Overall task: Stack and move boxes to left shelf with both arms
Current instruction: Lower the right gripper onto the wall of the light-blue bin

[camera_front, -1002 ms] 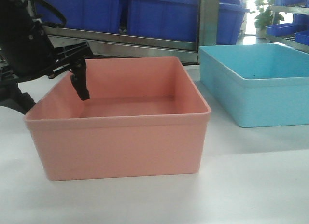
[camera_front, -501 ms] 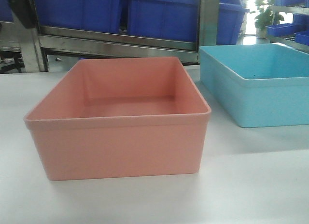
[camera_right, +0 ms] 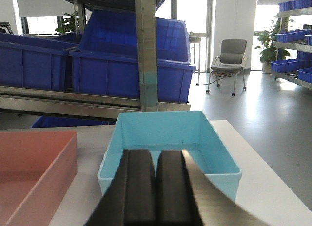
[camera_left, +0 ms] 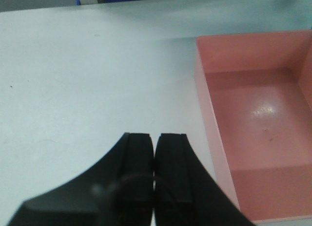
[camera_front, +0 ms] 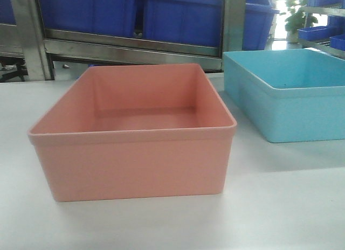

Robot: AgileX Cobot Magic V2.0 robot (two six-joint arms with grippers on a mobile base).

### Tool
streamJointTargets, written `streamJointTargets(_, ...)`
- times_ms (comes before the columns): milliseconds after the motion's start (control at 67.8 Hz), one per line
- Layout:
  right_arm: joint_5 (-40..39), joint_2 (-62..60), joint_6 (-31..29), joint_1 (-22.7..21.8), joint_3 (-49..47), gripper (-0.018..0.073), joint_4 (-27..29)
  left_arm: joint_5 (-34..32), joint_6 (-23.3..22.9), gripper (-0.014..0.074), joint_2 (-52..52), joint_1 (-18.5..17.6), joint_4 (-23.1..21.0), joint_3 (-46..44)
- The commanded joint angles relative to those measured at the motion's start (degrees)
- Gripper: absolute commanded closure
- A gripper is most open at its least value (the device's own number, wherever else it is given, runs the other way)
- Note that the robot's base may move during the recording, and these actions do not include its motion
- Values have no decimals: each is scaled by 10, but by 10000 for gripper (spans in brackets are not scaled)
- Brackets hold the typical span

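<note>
**Inspector:** What has changed in the last second?

**Recorder:** The black left arm that hung over the pink tub's (camera_front: 132, 134) 9 o'clock rim has left the front view. Both tubs lie where they did.

**Inspector:** Positions?

**Recorder:** The pink tub stands on the white surface (camera_front: 280, 217). The teal tub (camera_front: 291, 94) is at its 2 o'clock, near but not touching. They are not stacked, and neither is on a shelf.

**Inspector:** Hands?

**Recorder:** The left hand (camera_left: 154, 153) is closed with its fingers pressed together, holding nothing. The right hand (camera_right: 156, 167) is likewise closed and empty.

**Inspector:** The bearing that matters?

**Recorder:** From the left hand the pink tub lies at 2 o'clock, with its long axis apparently on the 12–6 line. From the right hand the teal tub sits dead at 12 o'clock, with its axis also 12–6. Judgement: each arm is nearer its own tub, and stacking has not begun.
</note>
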Motion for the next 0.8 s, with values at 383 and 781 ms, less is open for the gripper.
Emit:
streamJointTargets(383, 197, 401, -3, -1, -398, 483, -3, -194, 2, 604, -196, -5, 57, 170)
streamJointTargets(781, 382, 717, -3, -10, -708, -34, -8, -188, 2, 604, -196, -5, 56, 172)
